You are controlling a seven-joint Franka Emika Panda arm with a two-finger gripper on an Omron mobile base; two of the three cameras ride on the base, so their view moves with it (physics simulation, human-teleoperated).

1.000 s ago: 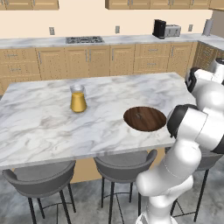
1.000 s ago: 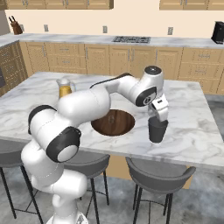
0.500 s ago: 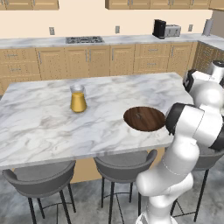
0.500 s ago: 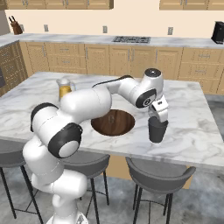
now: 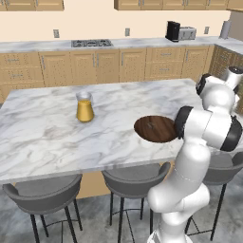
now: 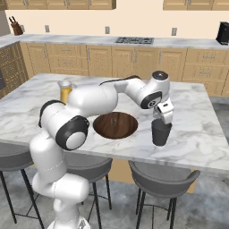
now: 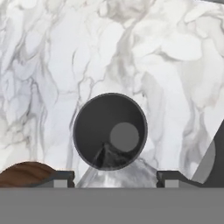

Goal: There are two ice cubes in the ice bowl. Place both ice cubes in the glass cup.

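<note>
- Grey smoky cup (image 6: 161, 133) stands upright on the marble tabletop (image 6: 201, 134), just beside the wooden bowl (image 6: 115, 125).
- Fingers (image 7: 59, 178) hang right above the cup's mouth, pointing down its axis.
- They sit partway apart, apparently gripping a pale ice cube (image 7: 116, 173).
- Likely next: release straight down.

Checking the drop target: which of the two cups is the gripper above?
The dark grey glass cup right of the ice bowl, not the orange-liquid glass.

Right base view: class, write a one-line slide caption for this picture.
White arm reaches over the ice bowl, its gripper just above the glass cup on the marble island.
</note>
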